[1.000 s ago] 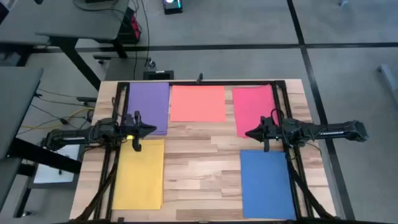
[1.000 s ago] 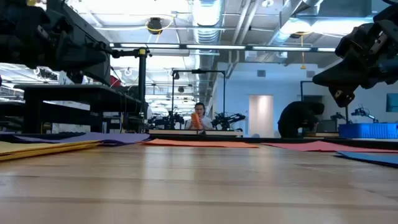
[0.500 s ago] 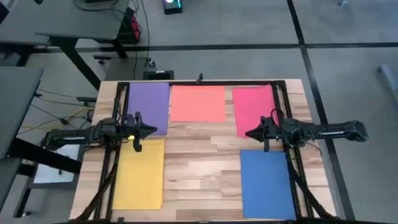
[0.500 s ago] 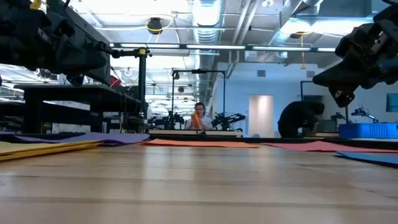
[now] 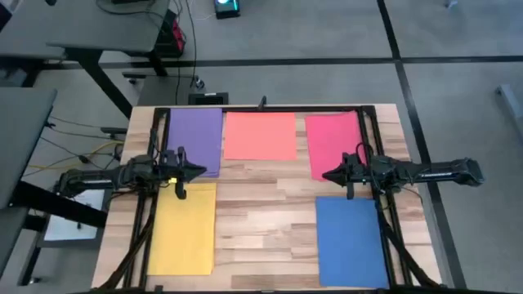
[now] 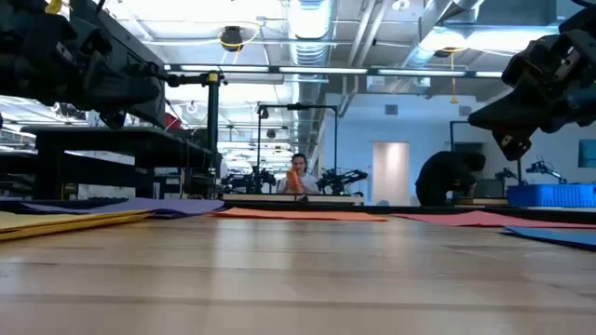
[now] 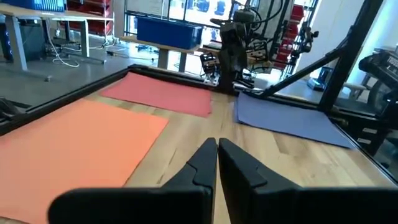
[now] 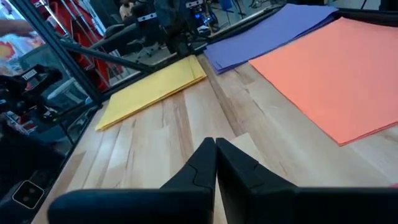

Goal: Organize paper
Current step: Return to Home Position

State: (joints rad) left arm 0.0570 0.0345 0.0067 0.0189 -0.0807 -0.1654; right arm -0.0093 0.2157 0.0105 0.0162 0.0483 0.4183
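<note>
Nothing has moved. Both pinched together, left tool [image 5: 200, 171] hovers between purple paper [image 5: 194, 139] and yellow paper [image 5: 181, 230], right tool [image 5: 327, 174] near blue paper [image 5: 350, 242].

very little differs. in the low view the left arm [image 6: 84, 70], the dark bulk along the top of that view beside the purple and yellow sheets, has an outline that sits very slightly differently from a second ago. the shift is too small to give it a direction. it was already there half a second ago, and no further one can be made out since. from above, the left end effector [image 5: 198, 171], over the line where the purple paper [image 5: 194, 140] meets the yellow paper [image 5: 183, 229], shows no displacement large enough to tell. no other change can be seen.
</note>
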